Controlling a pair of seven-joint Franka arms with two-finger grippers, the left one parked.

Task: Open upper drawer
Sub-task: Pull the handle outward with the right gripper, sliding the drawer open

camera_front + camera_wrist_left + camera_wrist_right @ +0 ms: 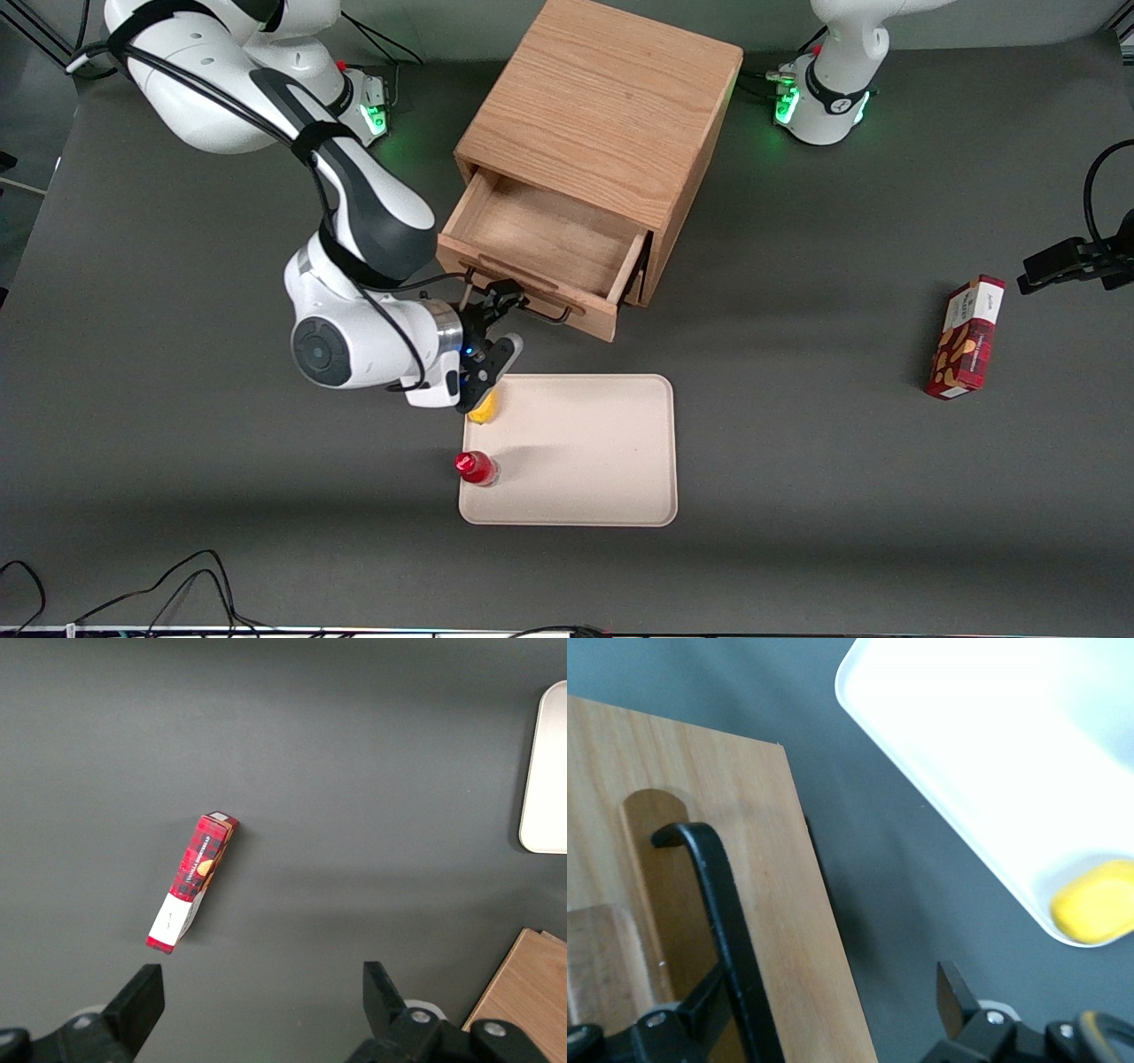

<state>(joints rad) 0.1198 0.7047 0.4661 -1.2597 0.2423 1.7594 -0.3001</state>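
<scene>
Right at the front of the pulled-out upper drawer [542, 241], the hand [498, 321] sits with its fingers spread around the long black handle [722, 930], not squeezing it, so the drawer lies just above the hand, away from the front camera.

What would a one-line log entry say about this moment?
upper drawer: pulled out, empty | gripper: open, at handle | tray: nearer camera

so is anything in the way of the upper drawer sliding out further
Apparently not. The upper drawer is already pulled well out, with the tool at its black handle. The beige tray, holding a yellow item and a red bottle, lies on the table nearer the front camera, below the drawer's path, a gap apart.
</scene>
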